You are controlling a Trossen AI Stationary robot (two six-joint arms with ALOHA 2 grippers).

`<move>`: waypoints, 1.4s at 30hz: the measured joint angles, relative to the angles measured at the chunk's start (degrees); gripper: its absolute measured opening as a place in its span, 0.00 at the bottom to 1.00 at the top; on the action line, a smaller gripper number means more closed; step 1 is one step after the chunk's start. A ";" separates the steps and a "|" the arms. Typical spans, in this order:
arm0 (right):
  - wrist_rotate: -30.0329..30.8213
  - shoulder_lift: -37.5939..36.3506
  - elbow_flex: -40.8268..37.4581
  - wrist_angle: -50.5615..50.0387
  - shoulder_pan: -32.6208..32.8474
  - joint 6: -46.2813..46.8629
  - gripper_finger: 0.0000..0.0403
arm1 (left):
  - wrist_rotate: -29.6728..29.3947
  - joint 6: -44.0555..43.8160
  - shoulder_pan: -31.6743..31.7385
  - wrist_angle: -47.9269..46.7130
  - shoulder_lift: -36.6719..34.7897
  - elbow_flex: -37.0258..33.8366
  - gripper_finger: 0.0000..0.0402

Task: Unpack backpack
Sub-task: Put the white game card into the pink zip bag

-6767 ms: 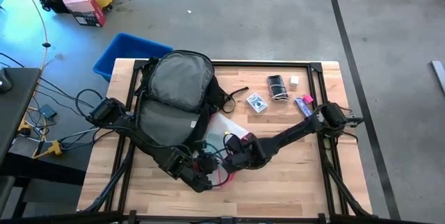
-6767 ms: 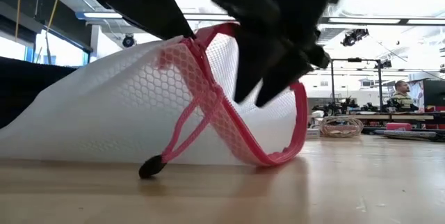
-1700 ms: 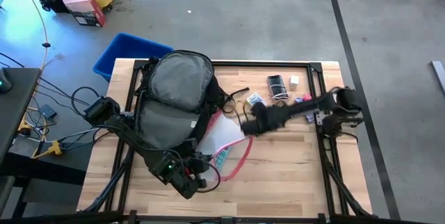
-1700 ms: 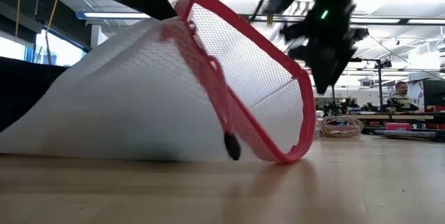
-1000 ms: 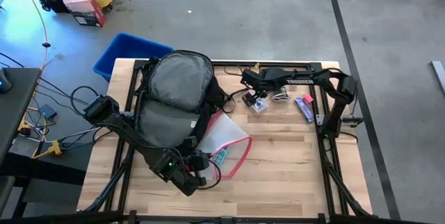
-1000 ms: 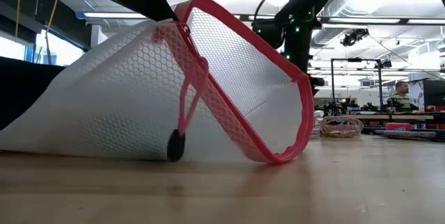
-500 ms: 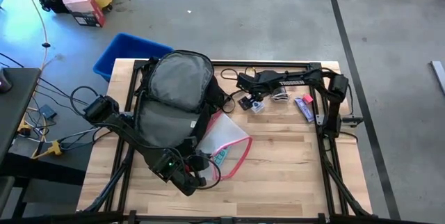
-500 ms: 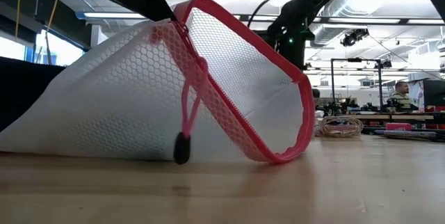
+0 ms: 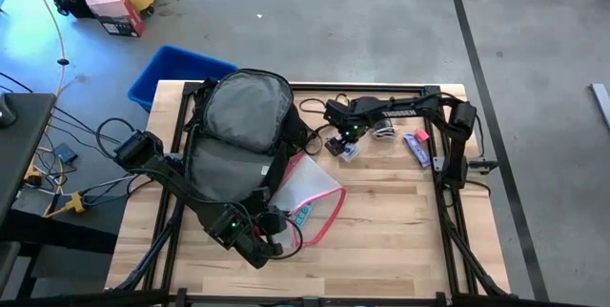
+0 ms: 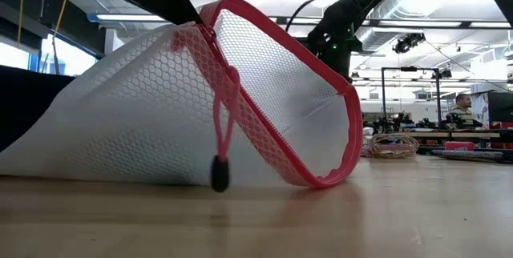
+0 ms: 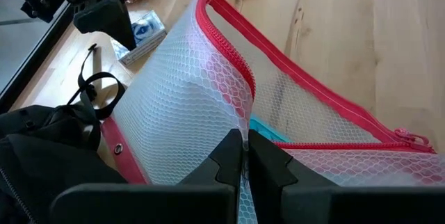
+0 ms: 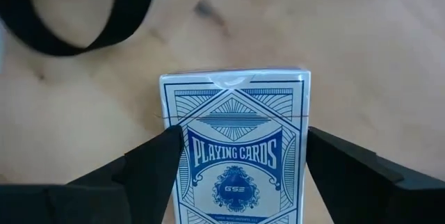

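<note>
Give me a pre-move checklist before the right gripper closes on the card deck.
1. Playing cards box sits under the right gripper's fingers: ok.
2. Right gripper's jaws stand narrower than the box, not yet clamped: not ok.
3. Box lies flat on the table: ok.
4. Black strap loop clear of the fingers: ok, it lies beyond the box.
5. Left gripper pinches the mesh pouch, holding it out of the way: ok.
6. Backpack contents fully out: cannot tell.
</note>
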 joint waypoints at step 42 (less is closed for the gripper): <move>6.08 -3.35 -3.22 -0.49 -3.84 -15.94 0.71 | 1.57 -3.46 1.51 2.62 -0.02 -0.02 0.00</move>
